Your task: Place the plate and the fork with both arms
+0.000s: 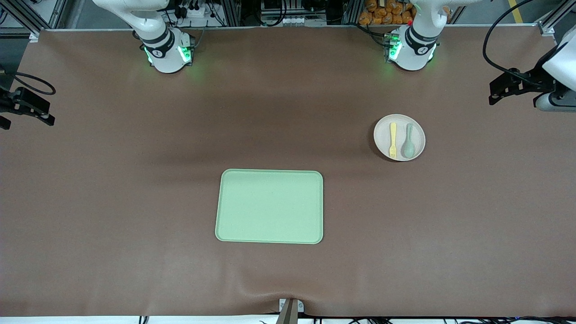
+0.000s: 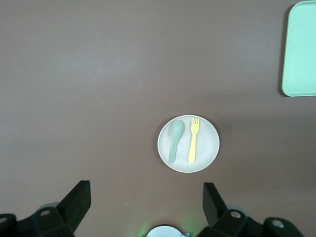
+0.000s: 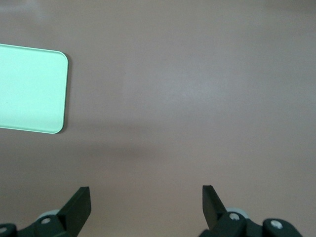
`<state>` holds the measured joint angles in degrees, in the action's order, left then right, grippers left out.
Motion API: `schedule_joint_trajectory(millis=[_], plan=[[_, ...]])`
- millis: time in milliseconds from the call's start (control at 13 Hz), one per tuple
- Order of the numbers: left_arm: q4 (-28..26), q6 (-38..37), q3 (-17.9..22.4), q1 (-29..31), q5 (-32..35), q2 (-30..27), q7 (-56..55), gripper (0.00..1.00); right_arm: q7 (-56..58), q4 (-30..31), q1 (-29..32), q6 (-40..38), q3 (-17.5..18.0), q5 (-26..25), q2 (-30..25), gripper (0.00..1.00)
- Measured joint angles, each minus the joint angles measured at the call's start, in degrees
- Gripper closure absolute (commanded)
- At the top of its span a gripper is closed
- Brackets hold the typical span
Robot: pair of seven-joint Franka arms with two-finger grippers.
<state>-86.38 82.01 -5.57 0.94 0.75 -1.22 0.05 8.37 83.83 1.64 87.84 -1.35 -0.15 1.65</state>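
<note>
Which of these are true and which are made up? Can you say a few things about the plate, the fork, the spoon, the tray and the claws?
1. The fork lies on the plate. True.
2. The spoon lies on the tray. False: it lies on the plate beside the fork.
3. The left claw is open. True.
4. The right claw holds the fork. False: it is open, holding nothing.
5. The plate sits on the tray. False: it sits on the table, toward the left arm's end.

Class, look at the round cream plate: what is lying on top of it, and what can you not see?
On the plate lie a yellow fork and a grey-green spoon, side by side and apart. The plate surface under them is covered.
</note>
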Motion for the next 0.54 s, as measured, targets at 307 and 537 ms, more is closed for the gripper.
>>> schedule_joint_trajectory(millis=[307, 537], plan=[[0.0, 0.3, 0.0, 0.5, -0.4, 0.1, 0.0, 0.00, 0.0, 0.0, 0.0, 0.0, 0.0, 0.0, 0.0, 0.00], [0.0, 0.3, 0.0, 0.5, -0.5, 0.2, 0.0, 0.00, 0.0, 0.0, 0.0, 0.0, 0.0, 0.0, 0.0, 0.00]])
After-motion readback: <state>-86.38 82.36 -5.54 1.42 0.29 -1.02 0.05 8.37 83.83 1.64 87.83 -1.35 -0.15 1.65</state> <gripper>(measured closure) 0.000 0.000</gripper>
